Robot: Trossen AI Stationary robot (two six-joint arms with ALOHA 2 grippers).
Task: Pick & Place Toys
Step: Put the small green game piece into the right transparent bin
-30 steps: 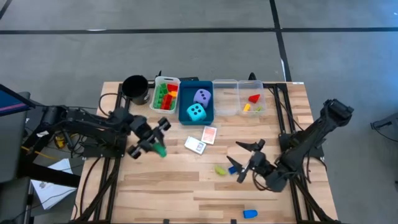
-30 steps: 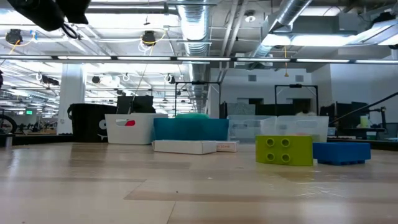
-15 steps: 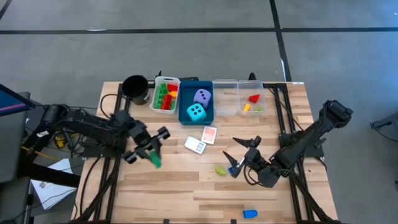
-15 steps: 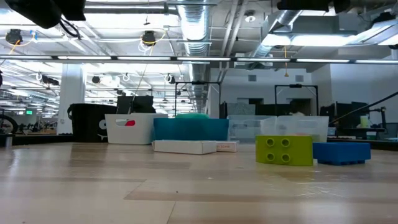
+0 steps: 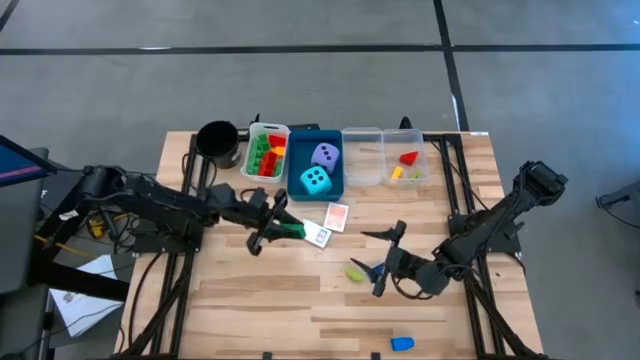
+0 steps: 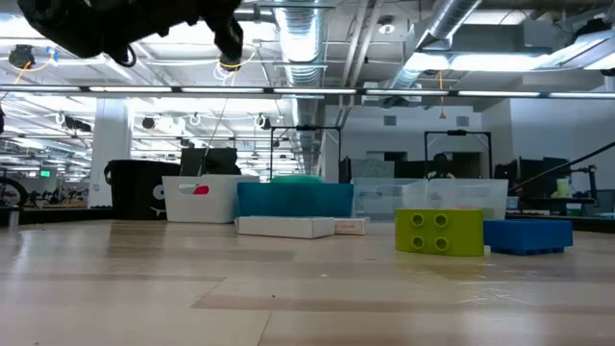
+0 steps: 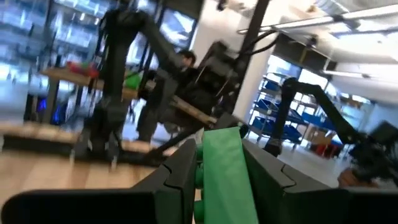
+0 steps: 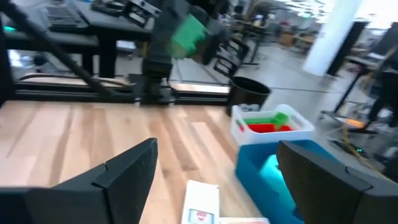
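My left gripper [image 5: 280, 225] is above the table's middle left, shut on a green brick [image 5: 292, 231], right beside the white card pack [image 5: 316, 236]. The brick also shows in the left wrist view [image 7: 222, 171] and, farther off, in the right wrist view [image 8: 187, 32]. My right gripper [image 5: 378, 261] is open at the table's middle right. Its fingers spread by a yellow-green brick [image 5: 355, 271] and a blue brick [image 5: 372, 270] that lie on the table. A cyan die [image 5: 315, 181] and a lavender die [image 5: 325, 155] sit in the blue tray [image 5: 299, 186]. My left gripper pinches the green brick between its two fingers [image 7: 180, 177], by two opposite sides [image 7: 208, 180]. The fingers come roughly level, pointing toward the table's right edge. The brick juts out past the fingertips and is lifted clear of the table.
A black cup [image 5: 218, 143], a white tray [image 5: 252, 150] of red, green and yellow bricks, and two clear trays [image 5: 362, 160] with a few bricks stand along the far edge. A red-backed card pack [image 5: 337, 216] lies mid-table. Another blue brick [image 5: 402, 343] lies near the front edge.
My left gripper has gone toward the table's right edge with the green brick, turning until its fingers point right, and now stands by the white card pack. My right gripper has shifted a little toward the table's left, staying open near the yellow-green and blue bricks.
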